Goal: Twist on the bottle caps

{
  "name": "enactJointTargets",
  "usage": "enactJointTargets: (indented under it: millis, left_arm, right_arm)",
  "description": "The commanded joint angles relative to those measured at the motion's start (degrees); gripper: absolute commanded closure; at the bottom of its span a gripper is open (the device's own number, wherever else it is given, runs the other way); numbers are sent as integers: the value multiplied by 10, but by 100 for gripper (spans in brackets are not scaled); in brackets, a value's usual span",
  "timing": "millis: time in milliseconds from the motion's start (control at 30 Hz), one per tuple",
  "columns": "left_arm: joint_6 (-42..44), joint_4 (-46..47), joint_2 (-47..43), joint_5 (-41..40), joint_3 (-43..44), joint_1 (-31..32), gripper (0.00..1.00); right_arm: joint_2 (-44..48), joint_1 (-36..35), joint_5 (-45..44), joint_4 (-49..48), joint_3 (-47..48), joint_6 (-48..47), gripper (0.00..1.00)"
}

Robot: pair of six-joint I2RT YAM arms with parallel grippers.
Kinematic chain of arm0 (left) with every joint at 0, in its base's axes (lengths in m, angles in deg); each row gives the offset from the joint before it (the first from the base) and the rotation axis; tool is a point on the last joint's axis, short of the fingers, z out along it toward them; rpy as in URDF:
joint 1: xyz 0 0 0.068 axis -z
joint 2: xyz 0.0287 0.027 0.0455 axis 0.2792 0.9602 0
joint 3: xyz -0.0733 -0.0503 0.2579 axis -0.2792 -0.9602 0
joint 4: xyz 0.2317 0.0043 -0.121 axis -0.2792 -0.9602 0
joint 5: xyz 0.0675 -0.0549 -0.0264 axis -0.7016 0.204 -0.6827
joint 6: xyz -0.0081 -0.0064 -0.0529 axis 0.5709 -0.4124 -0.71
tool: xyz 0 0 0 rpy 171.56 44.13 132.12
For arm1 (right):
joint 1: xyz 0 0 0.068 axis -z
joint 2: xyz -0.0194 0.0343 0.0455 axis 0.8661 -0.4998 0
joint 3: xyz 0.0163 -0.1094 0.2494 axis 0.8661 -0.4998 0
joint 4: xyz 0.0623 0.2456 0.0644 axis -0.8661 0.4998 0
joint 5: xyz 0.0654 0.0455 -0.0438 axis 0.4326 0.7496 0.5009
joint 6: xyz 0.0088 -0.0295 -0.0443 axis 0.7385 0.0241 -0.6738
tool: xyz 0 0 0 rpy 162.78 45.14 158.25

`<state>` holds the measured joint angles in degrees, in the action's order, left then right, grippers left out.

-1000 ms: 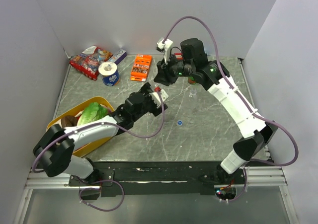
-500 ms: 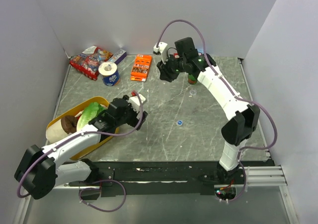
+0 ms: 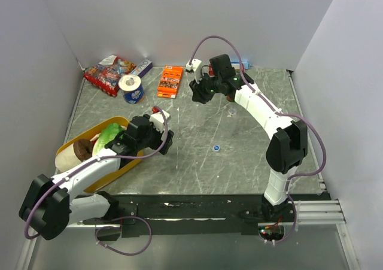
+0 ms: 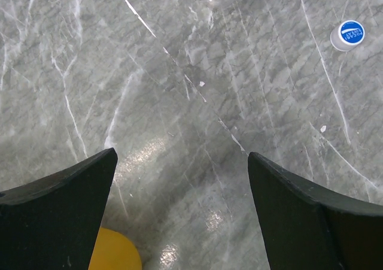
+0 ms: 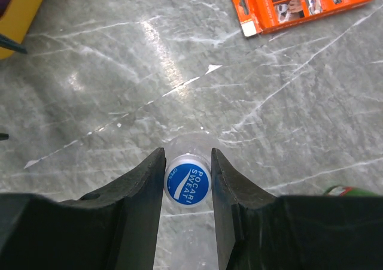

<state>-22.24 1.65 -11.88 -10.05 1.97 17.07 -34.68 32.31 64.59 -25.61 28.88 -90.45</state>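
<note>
My right gripper point(image 5: 187, 156) is shut on a blue bottle cap point(image 5: 187, 181) with white lettering. The cap sits on the neck of a small clear bottle point(image 5: 190, 143) standing on the table. In the top view this gripper point(image 3: 199, 95) is at the back middle and hides that bottle. A second clear bottle point(image 3: 232, 110) stands uncapped to its right. A second blue cap point(image 3: 216, 147) lies loose on the table, and also shows in the left wrist view point(image 4: 347, 35). My left gripper point(image 4: 181, 156) is open and empty, left of that cap point(image 3: 166, 137).
A yellow dish point(image 3: 121, 120) with food lies at the left, its edge under my left fingers point(image 4: 114, 252). An orange box point(image 3: 170, 81), a blue-white roll point(image 3: 131, 89) and a snack packet point(image 3: 108, 72) are at the back left. A green bottle point(image 5: 344, 191) stands beside my right gripper.
My left arm has pulled back to the left, away from the right gripper, towards the yellow dish. My right gripper has shifted slightly at the back, and it is now lower.
</note>
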Motion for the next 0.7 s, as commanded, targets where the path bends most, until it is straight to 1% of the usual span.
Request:
enactJointTargets:
  millis: [0,200,300,467,567,667]
  left_arm:
    - [-12,15,6,19,19,-4,4]
    - [-12,19,9,22,21,-5,4]
    - [-12,20,10,24,23,-7,4]
    - [-12,20,12,25,24,-8,4]
    - [-12,21,12,26,24,-8,4]
    - [-12,21,13,30,24,-8,4]
  right_arm:
    - [29,3,12,-48,-27,18,100]
    - [36,4,9,-62,-42,23,95]
    - [38,3,11,-54,-39,18,88]
    - [51,4,9,-49,-42,13,86]
    - [57,3,4,-46,-44,14,77]
    - [58,3,0,-40,-45,16,73]
